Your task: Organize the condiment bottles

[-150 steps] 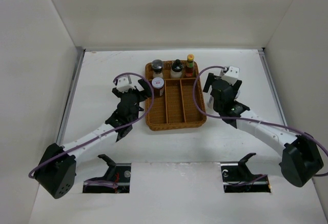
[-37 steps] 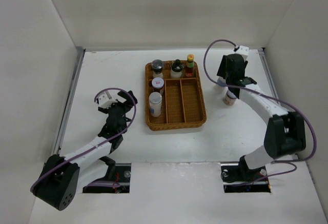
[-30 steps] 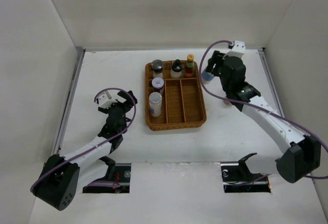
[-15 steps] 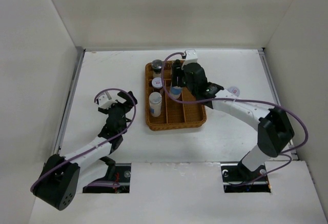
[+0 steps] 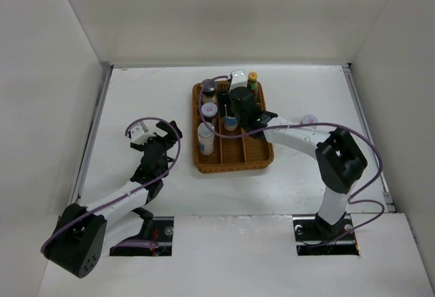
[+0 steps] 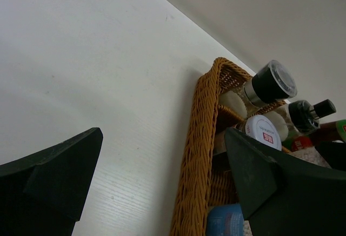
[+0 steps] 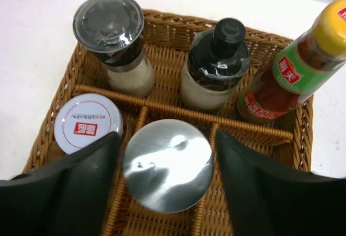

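Right gripper (image 7: 167,136) moved from the tabletop's (image 5: 136,93) right side to over the wicker tray (image 5: 234,168), bringing the silver-lidded can (image 7: 167,171).
Placing: can at middle slot's far end, fingers (image 7: 81,187) flanking it (clamped or not, cannot tell); left gripper (image 6: 162,139) fingers apart. Next: release, lift straight.

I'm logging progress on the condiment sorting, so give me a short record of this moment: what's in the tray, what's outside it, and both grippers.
tray: brown wicker tray, divided
back row: black-capped grinder, dark bottle, red sauce bottle
left lane: white-lidded jar, white shaker
middle lane: silver-lidded can, upright
outside tray: pale-lidded shaker, to its right
left gripper: open, empty, left of tray
right gripper: jaws flank the can; grip unclear
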You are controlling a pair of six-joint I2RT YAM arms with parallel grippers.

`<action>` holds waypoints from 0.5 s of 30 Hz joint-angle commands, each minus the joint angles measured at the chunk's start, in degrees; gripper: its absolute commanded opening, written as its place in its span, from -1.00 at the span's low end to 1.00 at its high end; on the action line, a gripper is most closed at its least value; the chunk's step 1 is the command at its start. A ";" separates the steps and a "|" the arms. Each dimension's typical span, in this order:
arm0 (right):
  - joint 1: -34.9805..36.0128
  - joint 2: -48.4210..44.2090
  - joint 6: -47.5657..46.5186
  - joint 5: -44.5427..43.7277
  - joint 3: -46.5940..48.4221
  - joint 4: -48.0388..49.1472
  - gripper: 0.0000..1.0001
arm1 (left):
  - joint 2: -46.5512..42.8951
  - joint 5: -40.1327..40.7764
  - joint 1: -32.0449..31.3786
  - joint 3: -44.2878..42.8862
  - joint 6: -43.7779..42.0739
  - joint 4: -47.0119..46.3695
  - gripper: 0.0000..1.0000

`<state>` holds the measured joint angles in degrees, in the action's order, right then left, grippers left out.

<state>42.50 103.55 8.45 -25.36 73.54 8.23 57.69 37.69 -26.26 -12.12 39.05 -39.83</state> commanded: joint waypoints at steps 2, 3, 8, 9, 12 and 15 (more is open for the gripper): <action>1.05 -5.88 -0.72 -2.06 2.23 4.43 0.81 | 0.23 -0.43 0.29 0.25 0.50 -2.97 1.00; 1.05 -8.34 -0.28 -2.23 1.35 3.99 0.89 | 0.23 -0.43 0.20 0.17 0.50 -2.97 1.00; -1.66 -25.38 3.23 -3.90 -10.31 3.72 1.00 | -0.21 -0.60 -0.41 0.17 0.50 -2.97 1.00; -3.24 -28.98 4.11 -5.12 -13.91 3.64 1.00 | -0.38 -0.78 -0.59 0.25 0.50 -2.97 1.00; -11.58 -37.43 7.89 -12.93 -24.11 1.45 1.00 | -0.83 -1.04 -1.03 0.34 0.59 -3.40 1.00; -20.98 -40.35 11.84 -16.29 -29.40 -4.51 1.00 | -0.04 -1.04 -1.12 0.43 0.85 -4.81 1.00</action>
<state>27.64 62.59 15.00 -35.03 49.19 10.17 57.91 37.23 -27.05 -12.08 39.09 -40.58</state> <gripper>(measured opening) 0.998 0.997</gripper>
